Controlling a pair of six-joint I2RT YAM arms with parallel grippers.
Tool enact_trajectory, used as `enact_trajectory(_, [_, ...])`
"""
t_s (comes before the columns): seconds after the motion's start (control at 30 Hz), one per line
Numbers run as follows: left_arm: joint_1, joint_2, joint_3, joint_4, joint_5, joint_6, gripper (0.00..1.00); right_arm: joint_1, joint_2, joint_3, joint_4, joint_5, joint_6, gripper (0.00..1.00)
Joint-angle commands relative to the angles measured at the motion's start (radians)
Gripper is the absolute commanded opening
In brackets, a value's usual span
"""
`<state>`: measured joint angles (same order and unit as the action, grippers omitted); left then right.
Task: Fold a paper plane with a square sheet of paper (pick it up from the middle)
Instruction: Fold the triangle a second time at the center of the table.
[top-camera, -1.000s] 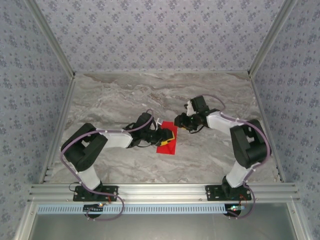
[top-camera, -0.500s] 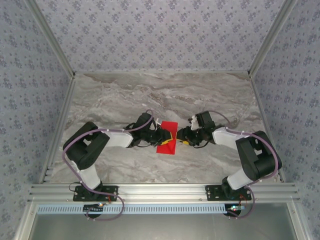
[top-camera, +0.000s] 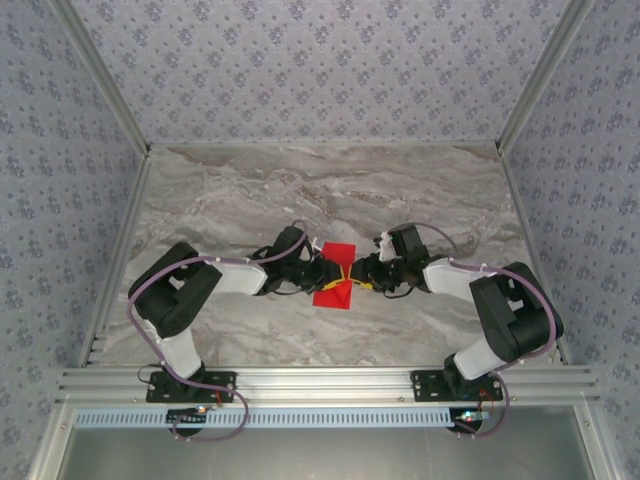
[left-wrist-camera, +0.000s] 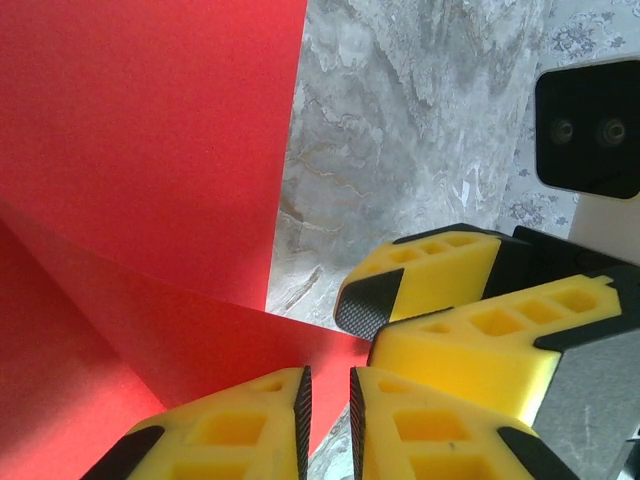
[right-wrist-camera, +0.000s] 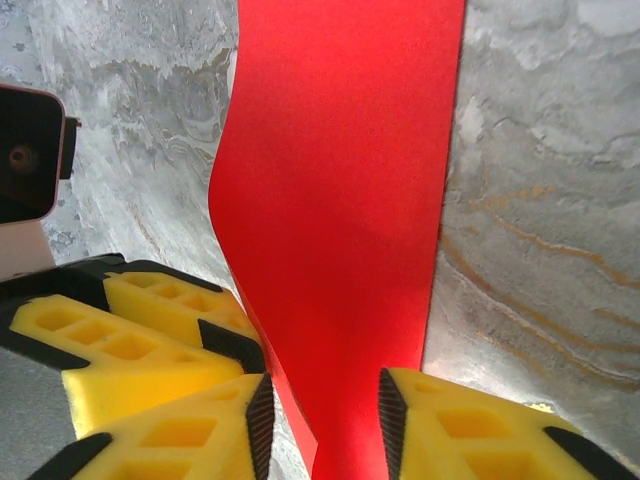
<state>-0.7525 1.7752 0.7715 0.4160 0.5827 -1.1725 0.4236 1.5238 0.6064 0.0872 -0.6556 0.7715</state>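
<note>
The square sheet of paper lies red and partly folded mid-table, between the two arms. My left gripper reaches in from the left and my right gripper from the right; they meet nose to nose at the sheet's right edge. In the left wrist view a raised flap of the sheet runs into my left gripper, whose pads stand a narrow gap apart. The right gripper's fingers sit just beyond. My right gripper stands open astride a bulging ridge of the sheet.
The grey marble table is walled by patterned panels on three sides. An aluminium rail carries both arm bases along the near edge. Bare marble stretches behind and in front of the sheet.
My right arm swung down from behind the sheet to its right edge, facing the left gripper. The left gripper stayed over the sheet and its jaws narrowed.
</note>
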Motion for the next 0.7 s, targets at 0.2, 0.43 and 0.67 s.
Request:
enact_trajectory(0.2, [0.006, 0.007, 0.011, 0.027, 0.004, 0.005, 0.21, 0.012, 0.036, 0.047, -0.044, 0.029, -0.031, 0.08])
enact_trajectory(0.43, [0.005, 0.003, 0.020, 0.027, 0.017, 0.022, 0.21, 0.011, 0.094, 0.093, -0.086, 0.059, -0.093, 0.05])
enact_trajectory(0.67, [0.007, 0.022, 0.039, 0.022, 0.034, 0.029, 0.21, 0.010, 0.132, 0.115, -0.090, 0.050, -0.119, 0.06])
